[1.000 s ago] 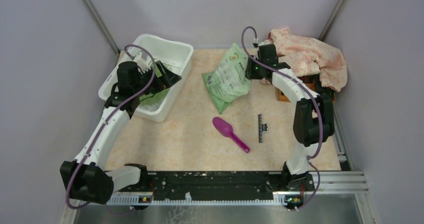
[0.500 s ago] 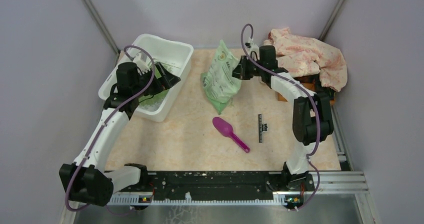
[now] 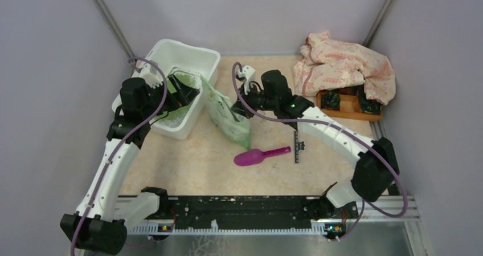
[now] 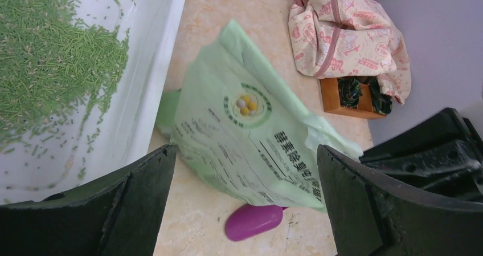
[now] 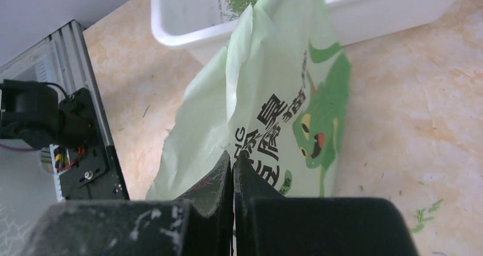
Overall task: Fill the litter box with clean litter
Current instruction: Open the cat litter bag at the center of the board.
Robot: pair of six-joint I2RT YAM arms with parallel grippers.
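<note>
Beige marbled table (image 3: 199, 159) with white litter box (image 3: 183, 126), purple scoop (image 3: 253, 157), black strip (image 3: 296, 145), orange wooden tray (image 3: 347, 114).

Smooth, glossy white plastic on the litter box (image 4: 159, 45), and inside it the clean litter (image 4: 45, 68) looks matt, rough and grainy. Just beside the litter box, the bag (image 4: 245, 147) is thin, crinkled plastic film with a soft sheen, and the scoop (image 3: 250, 157) is shiny purple plastic.

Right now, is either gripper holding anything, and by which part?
The right gripper is shut on the green bag, pinching a thin fold of plastic along its side edge. The left gripper is open and holds nothing.
</note>
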